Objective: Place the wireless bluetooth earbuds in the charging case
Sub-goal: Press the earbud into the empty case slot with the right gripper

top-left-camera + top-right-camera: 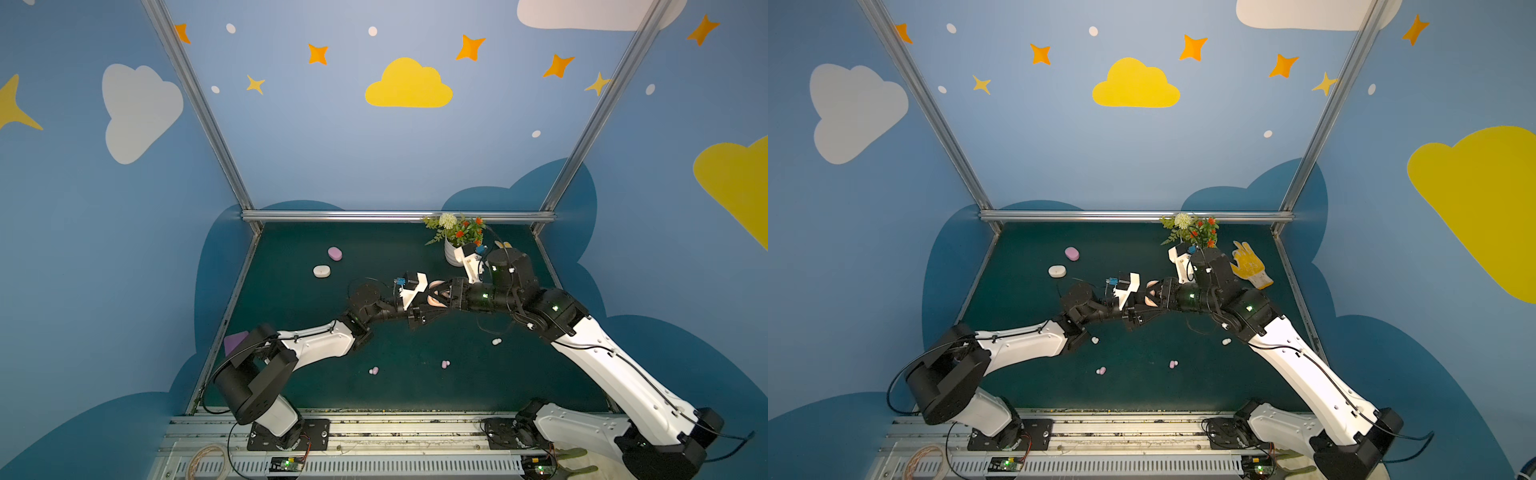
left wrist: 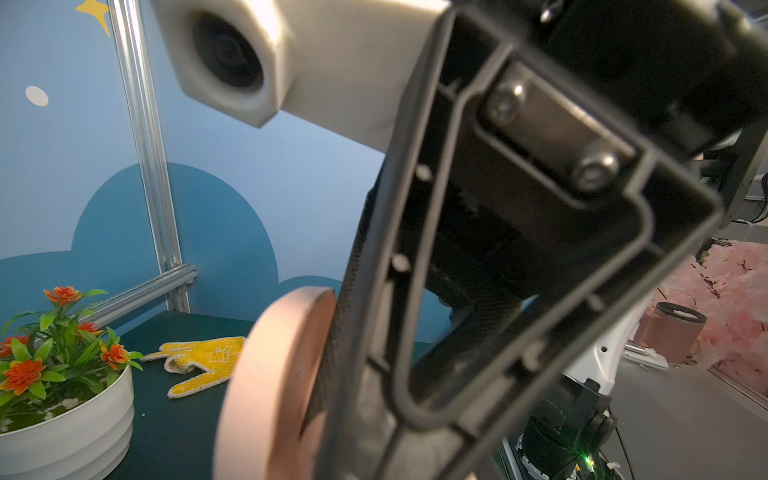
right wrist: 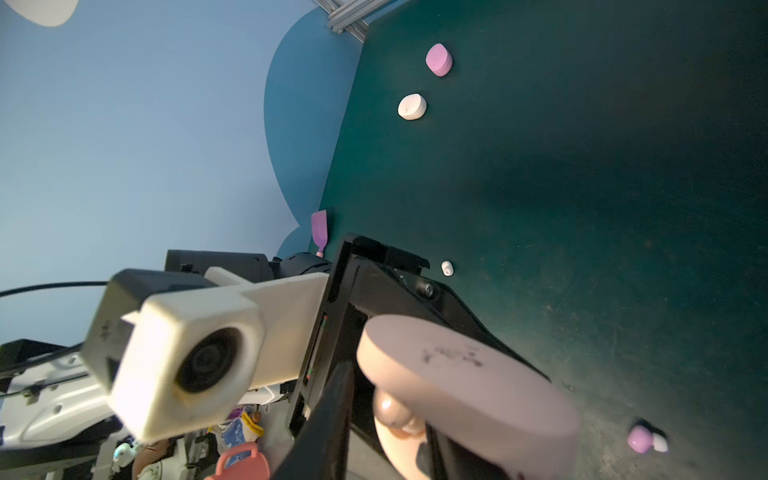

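The left gripper [image 1: 430, 309] is clamping the peach-pink charging case [image 3: 457, 374], which is gaping open and hanging clear of the table [image 3: 582, 187] at mid-scene. The right gripper [image 1: 445, 293] is reaching into it from the opposite side. A glossy peach earbud [image 3: 390, 409] is sitting in the case's mouth between two dark fingers, and I cannot tell whether they are pinching it or standing free of it. By my reading, seating this bud is the step in hand. The next move is calling for the right fingers to back straight out without dragging the bud from its well. Farther out, a white earbud [image 1: 496, 341] is lying near the right arm, another just beside the left arm, and two lilac earbuds [image 1: 445, 364] nearer the front. The white case [image 1: 322, 271] and lilac case [image 1: 335, 253] are resting shut, close together at back left. Fingers are hiding the case's wells, a second peach bud is not showing anywhere, and the close wrist views are blurring the contact itself.
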`<state>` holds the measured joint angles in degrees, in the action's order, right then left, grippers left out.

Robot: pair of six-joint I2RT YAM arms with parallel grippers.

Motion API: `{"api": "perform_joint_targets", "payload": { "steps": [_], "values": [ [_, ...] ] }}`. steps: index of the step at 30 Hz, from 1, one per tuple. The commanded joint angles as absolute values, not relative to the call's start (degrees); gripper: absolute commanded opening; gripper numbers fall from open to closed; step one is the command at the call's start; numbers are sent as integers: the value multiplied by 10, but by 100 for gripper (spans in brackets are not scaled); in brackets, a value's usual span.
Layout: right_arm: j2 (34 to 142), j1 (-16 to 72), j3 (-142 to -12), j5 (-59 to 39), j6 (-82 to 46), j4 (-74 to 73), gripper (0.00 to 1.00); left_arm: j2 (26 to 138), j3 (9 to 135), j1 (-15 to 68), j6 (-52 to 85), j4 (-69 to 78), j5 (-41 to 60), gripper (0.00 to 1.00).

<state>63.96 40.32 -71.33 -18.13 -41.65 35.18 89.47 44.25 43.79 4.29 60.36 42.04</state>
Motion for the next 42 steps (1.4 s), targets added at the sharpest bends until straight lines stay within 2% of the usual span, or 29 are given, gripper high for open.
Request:
{"api": "perform_joint_targets", "payload": {
  "steps": [1,9,42],
  "values": [
    [630,402,-720,-169,-407,390,39,878,444,438,36,624,417,4],
    [628,401,-733,-168,-403,410,47,878,445,438,31,618,414,4],
    [632,398,-781,-179,-380,445,51,904,456,436,40,619,417,4]
  ]
}}
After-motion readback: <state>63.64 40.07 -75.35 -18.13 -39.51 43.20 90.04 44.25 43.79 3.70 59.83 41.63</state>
